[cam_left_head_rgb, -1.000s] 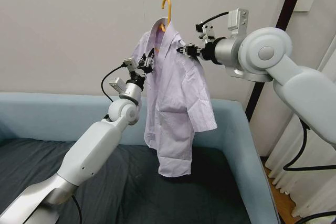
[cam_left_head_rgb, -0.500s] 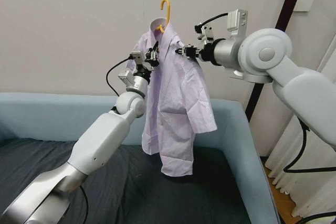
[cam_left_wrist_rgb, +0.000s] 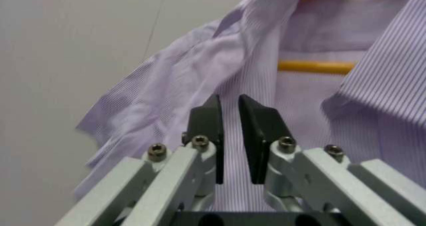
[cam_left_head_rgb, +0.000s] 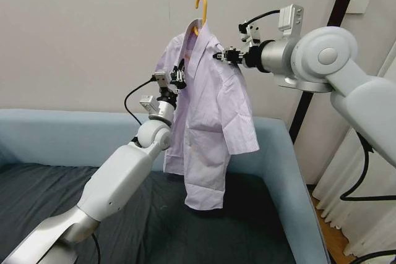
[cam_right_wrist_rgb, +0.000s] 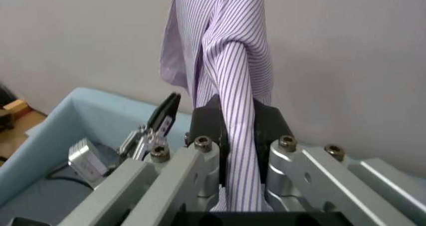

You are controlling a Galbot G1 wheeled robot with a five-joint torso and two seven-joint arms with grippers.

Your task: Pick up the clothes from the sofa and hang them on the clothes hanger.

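The shirt (cam_left_head_rgb: 207, 115), pale lilac with fine stripes, is on a yellow hanger (cam_left_head_rgb: 200, 7) and held in the air above the right part of the sofa (cam_left_head_rgb: 62, 134). The hanger's hook points upward in front of the plain wall. The shirt's hem hangs just above the dark seat cushion (cam_left_head_rgb: 142, 214); I cannot tell whether it touches.

Right gripper (cam_left_head_rgb: 218, 55): located at the shirt's right shoulder, close below the collar. The right arm reaches in from the right at hanger height. In the right wrist view, a fold of striped cloth runs between the two black fingers (cam_right_wrist_rgb: 206, 121), and they are clamped on it. This gripper carries the shirt.

Left gripper (cam_left_head_rgb: 179, 73): located at the shirt's left side, beside the front edge and below the left shoulder. The left arm rises steeply from the near left of the scene. In the left wrist view, its black pads (cam_left_wrist_rgb: 207, 123) are drawn almost together with only a thin slit between them. No cloth lies in the slit. The shirt's open front and the hanger's yellow bar are just beyond the fingertips.

The left sleeve is bunched up near the left gripper. The right sleeve hangs freely over the sofa's seat. A dark slanted pole (cam_left_head_rgb: 334, 23) stands at the far right, well apart from the shirt.
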